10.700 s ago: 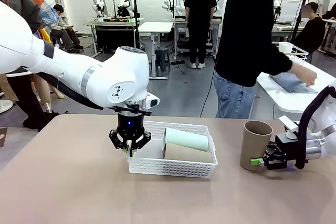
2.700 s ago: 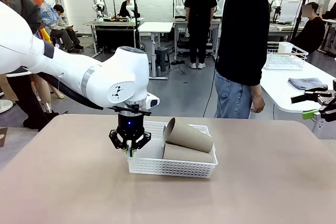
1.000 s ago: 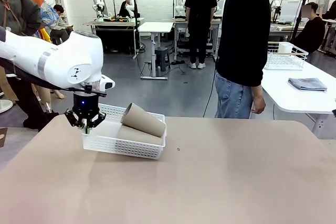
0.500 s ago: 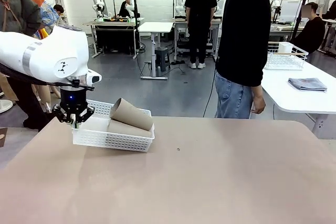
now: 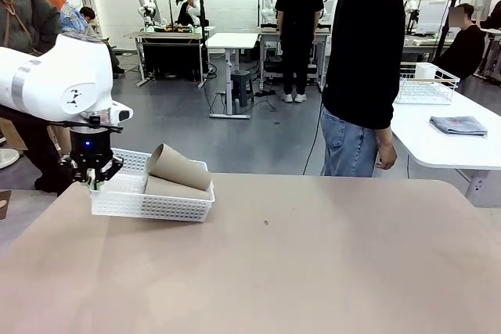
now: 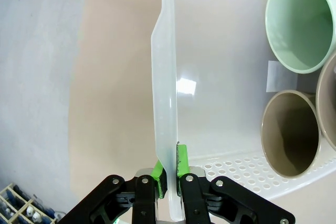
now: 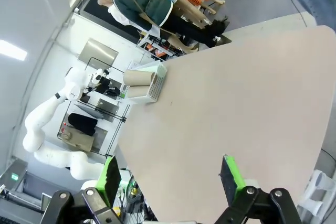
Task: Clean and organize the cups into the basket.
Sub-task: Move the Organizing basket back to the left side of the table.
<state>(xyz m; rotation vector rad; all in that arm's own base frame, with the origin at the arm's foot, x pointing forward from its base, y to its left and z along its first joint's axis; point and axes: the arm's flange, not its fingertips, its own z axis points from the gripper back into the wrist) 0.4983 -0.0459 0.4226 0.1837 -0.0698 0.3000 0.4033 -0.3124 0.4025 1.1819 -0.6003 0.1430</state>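
Left gripper [image 6: 168, 167]: it is closed on the thin rim of the basket [image 5: 149, 205], one green pad on each side of the wall, at the short end on the robot's left.
Right gripper [image 7: 170, 179]: the jaws stand wide and hold nothing; it hangs above the bare table [image 7: 231, 108], well apart from the basket.
Basket: it stands at the far left of the table, near the far edge; the gripped end looks a little raised, but I cannot tell this for sure.
Cups: in the front view two tan cups [image 5: 177, 167] lie on their sides in the basket, one resting on the other. The left wrist view looks into the mouths of a mint cup [image 6: 300, 23] and a tan cup [image 6: 290, 132] beside it, with the edge of one more at the border.
Handling, as I judge: the basket is light, thin plastic, so the wall may bend under the pinch, and the load sits away from the grip, so the basket can tilt. The cups are stiff and lie loose; the upper one may roll with a fast move.
Where to hold: the flared rim or a handle cut-out gives the best hold.
Person: standing at the far side, hands down, not touching anything.
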